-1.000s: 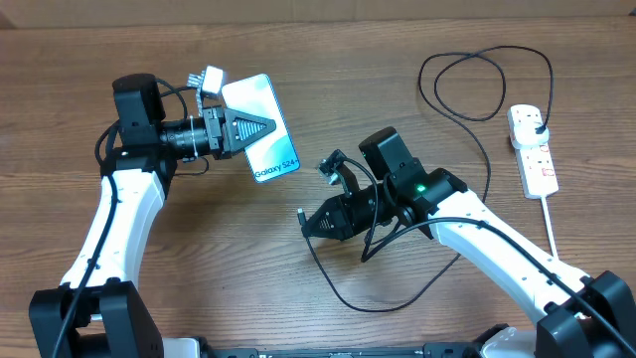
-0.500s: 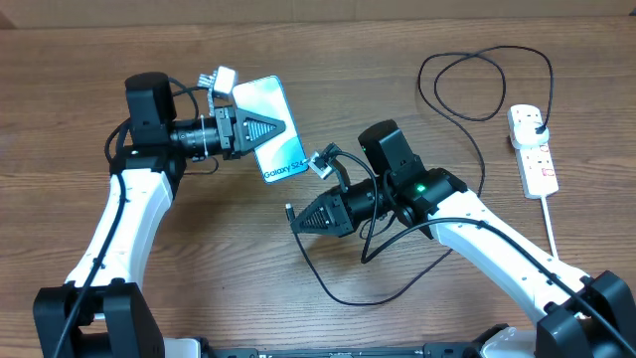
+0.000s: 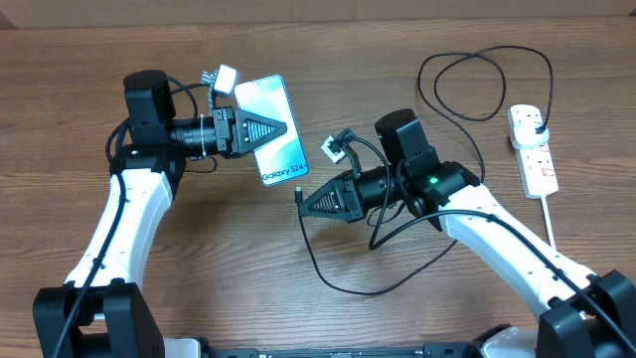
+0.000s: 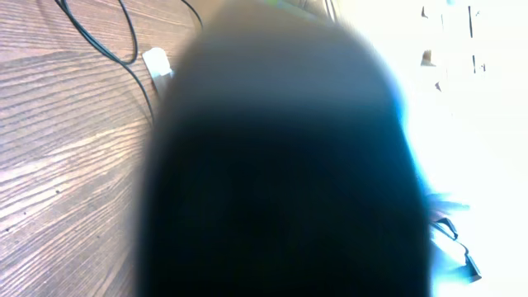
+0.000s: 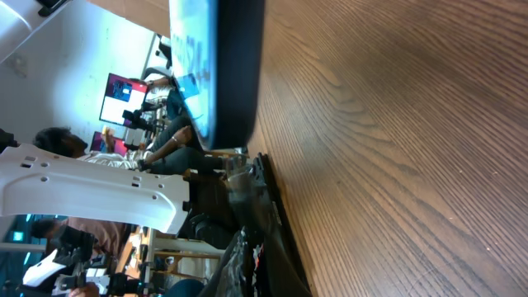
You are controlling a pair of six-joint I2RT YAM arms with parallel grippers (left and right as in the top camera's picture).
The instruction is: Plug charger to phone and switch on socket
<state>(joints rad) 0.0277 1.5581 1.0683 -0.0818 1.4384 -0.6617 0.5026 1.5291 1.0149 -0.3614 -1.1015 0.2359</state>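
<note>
The left tool pinches the phone and holds it tilted, with the screen lit. The right tool pinches the charger by its tip, just beside the phone's near end. The cable runs right to the socket, which lies on the table.

Overhead view. The left arm, white with black joints, rises from the lower left corner to a black joint at upper left, where its wrist turns to point right. The left gripper lies level, its black wedge fingers clamped on the phone. The right arm climbs from the lower right corner toward centre, wrist pointing left. The right gripper tapers to a closed point, pinching the charger tip. The grippers face each other, near but apart.
</note>
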